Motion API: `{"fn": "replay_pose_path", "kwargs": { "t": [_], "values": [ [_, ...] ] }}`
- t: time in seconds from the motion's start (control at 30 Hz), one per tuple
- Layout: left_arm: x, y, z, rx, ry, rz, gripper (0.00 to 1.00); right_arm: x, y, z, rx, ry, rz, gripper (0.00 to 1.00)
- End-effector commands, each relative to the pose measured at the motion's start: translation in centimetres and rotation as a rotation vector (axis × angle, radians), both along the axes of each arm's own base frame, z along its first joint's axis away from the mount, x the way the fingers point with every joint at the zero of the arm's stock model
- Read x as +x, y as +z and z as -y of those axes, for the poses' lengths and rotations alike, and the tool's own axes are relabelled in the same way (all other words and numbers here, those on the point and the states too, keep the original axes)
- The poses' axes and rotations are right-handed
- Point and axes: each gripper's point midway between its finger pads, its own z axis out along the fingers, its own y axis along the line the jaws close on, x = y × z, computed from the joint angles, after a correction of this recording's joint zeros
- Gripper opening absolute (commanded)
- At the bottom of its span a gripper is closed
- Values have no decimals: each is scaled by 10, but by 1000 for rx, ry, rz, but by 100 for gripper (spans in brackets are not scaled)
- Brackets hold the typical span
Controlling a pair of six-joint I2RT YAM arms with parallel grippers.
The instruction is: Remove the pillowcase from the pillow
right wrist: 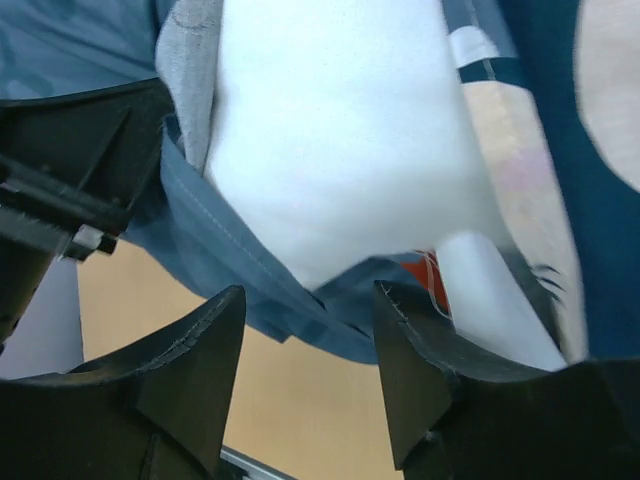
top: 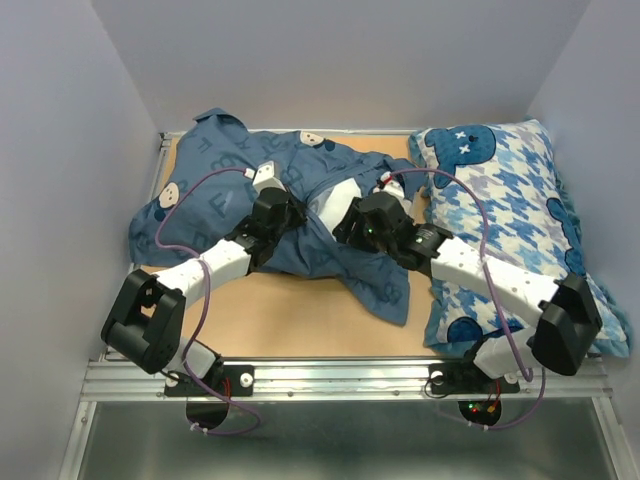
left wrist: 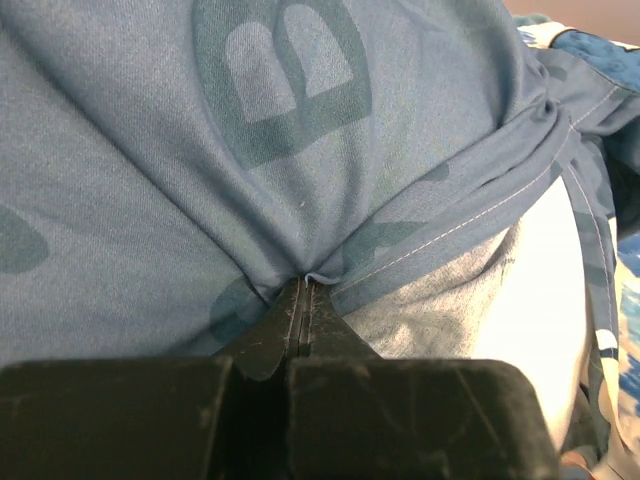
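Observation:
The slate-blue pillowcase (top: 215, 195) with darker letters lies bunched over the left and middle of the table. The white pillow (top: 345, 192) shows through its opening between the two grippers; it fills the right wrist view (right wrist: 340, 150) and shows at the right of the left wrist view (left wrist: 545, 300). My left gripper (top: 285, 210) is shut on a pinch of pillowcase fabric (left wrist: 290, 150) at the hem (left wrist: 303, 279). My right gripper (top: 352, 222) is open; its jaws (right wrist: 310, 300) stand apart just below the pillow's exposed end and the pillowcase edge (right wrist: 230, 270).
A blue-and-white houndstooth pillow (top: 510, 230) with cartoon figures lies along the right side, under my right arm. Grey walls close in the left, back and right. Bare wooden tabletop (top: 300, 320) runs along the front, ending at a metal rail (top: 340, 378).

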Motion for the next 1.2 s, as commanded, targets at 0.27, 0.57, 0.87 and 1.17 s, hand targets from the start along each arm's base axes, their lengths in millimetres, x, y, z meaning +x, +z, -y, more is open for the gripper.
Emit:
{"fn": "replay_pose_path", "kwargs": {
  "t": [0.27,0.57,0.87,1.17],
  "values": [
    [-37,-66,5,50,-61,-175,0,14,-15,21,-68,-158,-34,72],
    [-37,-62,5,38,-59,-160,0,10,-36,57,-130,-239,-78,73],
    [-35,-61,7,28,-59,-157,0,15,-60,66,-190,-228,-146,43],
    [-26,-67,5,34,-14,-181,0,-32,-69,98,-178,-170,-179,8]
  ]
}}
